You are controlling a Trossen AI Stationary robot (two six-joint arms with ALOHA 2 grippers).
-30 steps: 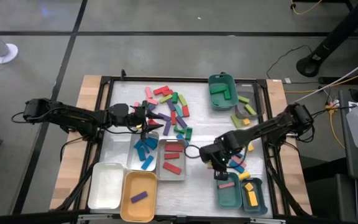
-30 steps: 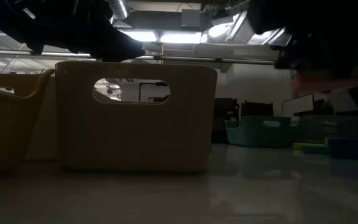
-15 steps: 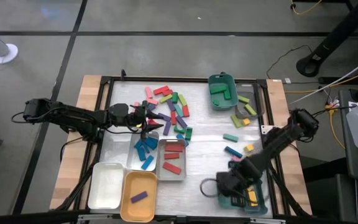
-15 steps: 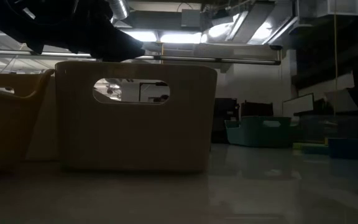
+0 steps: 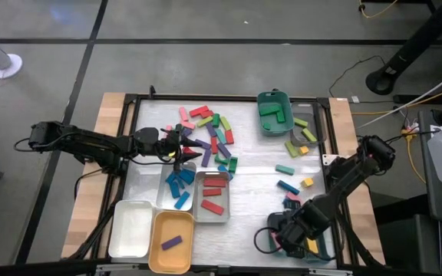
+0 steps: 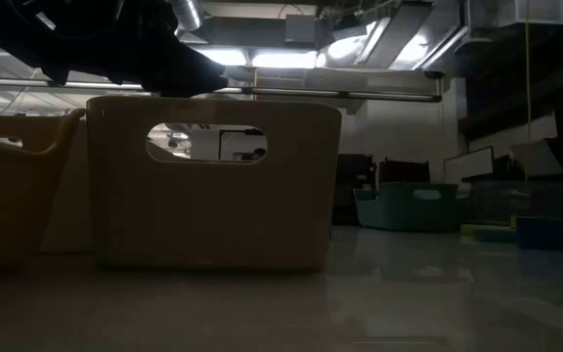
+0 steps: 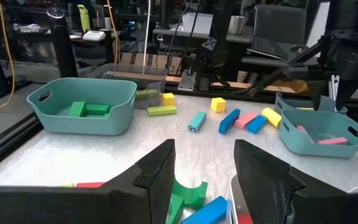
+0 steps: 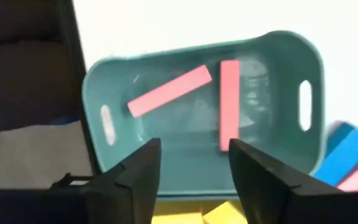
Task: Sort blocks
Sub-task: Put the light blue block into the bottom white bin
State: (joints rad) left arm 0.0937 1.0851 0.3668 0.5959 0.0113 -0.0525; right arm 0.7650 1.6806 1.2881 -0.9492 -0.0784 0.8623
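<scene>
The blocks (image 5: 209, 130) lie in a mixed pile on the far middle of the table, with a few loose ones (image 5: 288, 186) at the right. My left gripper (image 5: 181, 149) hovers open at the pile's near left edge; in its wrist view the fingers (image 7: 204, 165) stand above green and blue blocks. My right gripper (image 5: 278, 234) is open and empty above the teal tray (image 8: 204, 50) at the near right. Two pink blocks (image 8: 169, 91) (image 8: 229, 102) lie flat on that tray's floor.
Trays ring the table: a teal one with green blocks (image 5: 273, 113), a grey one with lime blocks (image 5: 305, 130), a white one with blue blocks (image 5: 176, 188), a grey one with red blocks (image 5: 213, 195), a white tray (image 5: 131, 228), an orange tray (image 5: 171, 241), and one with yellow blocks (image 5: 313, 244).
My right gripper has swung from the middle of the table toward the near edge and now hangs over the near-right teal tray. The pink shape that showed under it in the low view a second ago is gone from there. The left arm kept still.
</scene>
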